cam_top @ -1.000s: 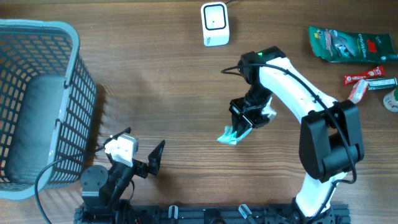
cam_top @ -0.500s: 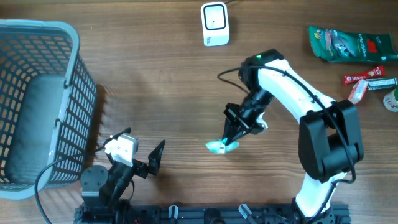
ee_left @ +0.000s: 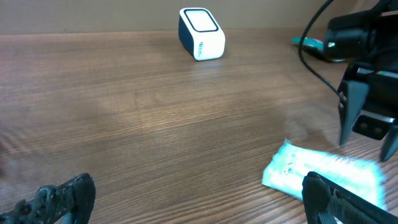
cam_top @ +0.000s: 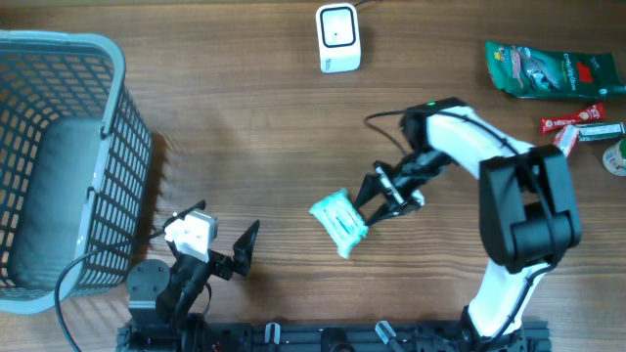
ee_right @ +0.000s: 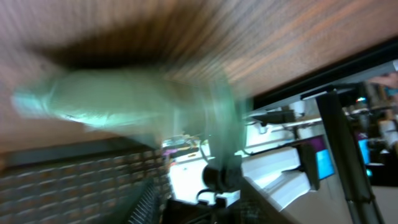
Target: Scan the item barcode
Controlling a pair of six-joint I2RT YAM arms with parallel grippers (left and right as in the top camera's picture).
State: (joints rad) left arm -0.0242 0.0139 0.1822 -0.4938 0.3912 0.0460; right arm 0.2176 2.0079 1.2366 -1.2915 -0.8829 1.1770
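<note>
Mint-green packet (cam_top: pixel 339 222) is dropping toward the wooden surface (cam_top: pixel 245 147), near its middle and toward the front edge. The right hand (cam_top: pixel 370 202) sits just beside the packet's right end, its two dark fingers parted and not gripping it. The left hand (cam_top: pixel 221 248) hovers at the front left, spread wide and holding nothing. A white scanner (cam_top: pixel 338 37) stands at the far edge, well apart from the packet. A grey-blue basket (cam_top: pixel 117 127) sits at the left.

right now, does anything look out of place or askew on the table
The teal packet is dropping toward the table by the right gripper, whose jaws stand open, well short of the white scanner. Nothing looks spilled or damaged.
</note>
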